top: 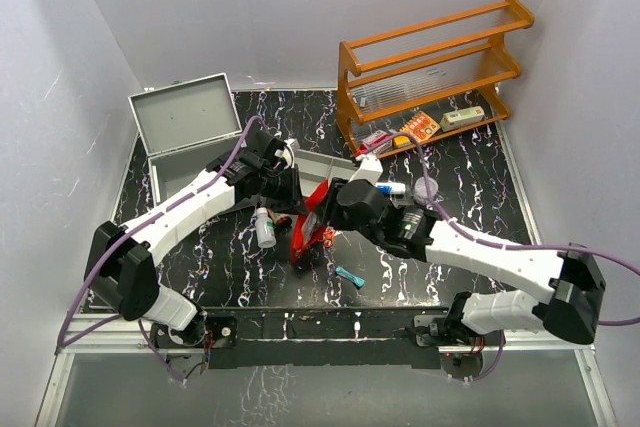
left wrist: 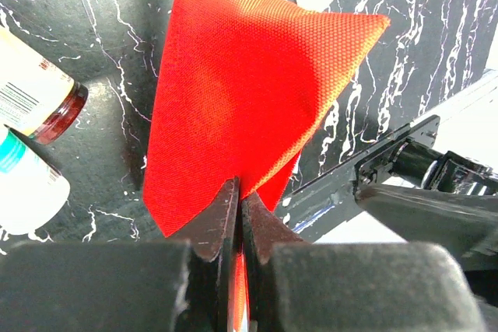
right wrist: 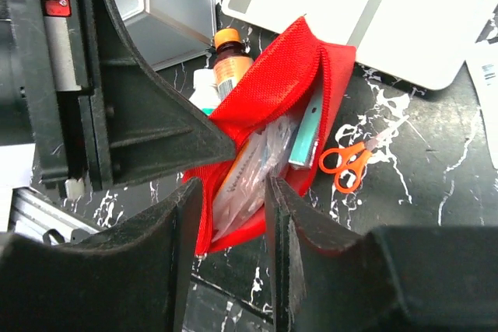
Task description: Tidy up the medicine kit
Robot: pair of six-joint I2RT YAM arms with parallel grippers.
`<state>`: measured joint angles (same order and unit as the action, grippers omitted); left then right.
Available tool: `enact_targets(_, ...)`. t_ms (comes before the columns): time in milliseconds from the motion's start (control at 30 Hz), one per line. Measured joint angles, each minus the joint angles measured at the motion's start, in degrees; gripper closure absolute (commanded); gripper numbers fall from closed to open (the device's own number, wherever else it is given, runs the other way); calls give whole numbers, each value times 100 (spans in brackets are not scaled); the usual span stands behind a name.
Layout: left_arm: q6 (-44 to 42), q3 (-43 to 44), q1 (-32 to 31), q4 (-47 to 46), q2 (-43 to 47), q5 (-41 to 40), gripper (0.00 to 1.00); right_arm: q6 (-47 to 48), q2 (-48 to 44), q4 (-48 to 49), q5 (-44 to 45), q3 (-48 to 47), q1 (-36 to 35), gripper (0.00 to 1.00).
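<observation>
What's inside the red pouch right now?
The open red pouch shows a clear plastic packet and a flat teal strip beside it. Anything deeper is covered by the pouch's fabric and the packet.

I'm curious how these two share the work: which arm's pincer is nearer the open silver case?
Left. The left pincer, pinching the red pouch, sits close beside the silver case. The right pincer is on the pouch's far side, farther away.
</observation>
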<state>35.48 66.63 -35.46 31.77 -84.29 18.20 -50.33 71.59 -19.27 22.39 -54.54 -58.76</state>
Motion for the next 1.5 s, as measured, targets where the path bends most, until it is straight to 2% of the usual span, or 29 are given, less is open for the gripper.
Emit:
enact_targets(267, -302, 0, 42, 323, 269, -282, 100, -63, -855, -704, 420, 168, 33, 57)
enact_targets(400, -356, 0, 92, 529, 632, -389, 100, -125, -957, -933, 557, 437, 190, 56)
enact_targets(567, -348, -76, 125, 605, 1097, -393, 100, -181, -586, -1086, 474, 564, 514, 55)
enact_targets(733, -334, -243, 125, 649, 1209, -315, 100, -48, -61, -1075, 258, 590, 1239, 54)
enact_targets(1000, -345, -354, 129, 686, 1209, -173, 100, 1045, 798, -835, -348, 675, 2452, 52)
enact_targets(1233, -356, -422, 151, 566, 1158, 72, 100, 2074, 1993, -802, -697, 393, 2813, 58)
enact_targets(1500, -354, -579, 153, 382, 1062, 173, 100, 2275, 2221, -748, -901, 184, 2798, 77)
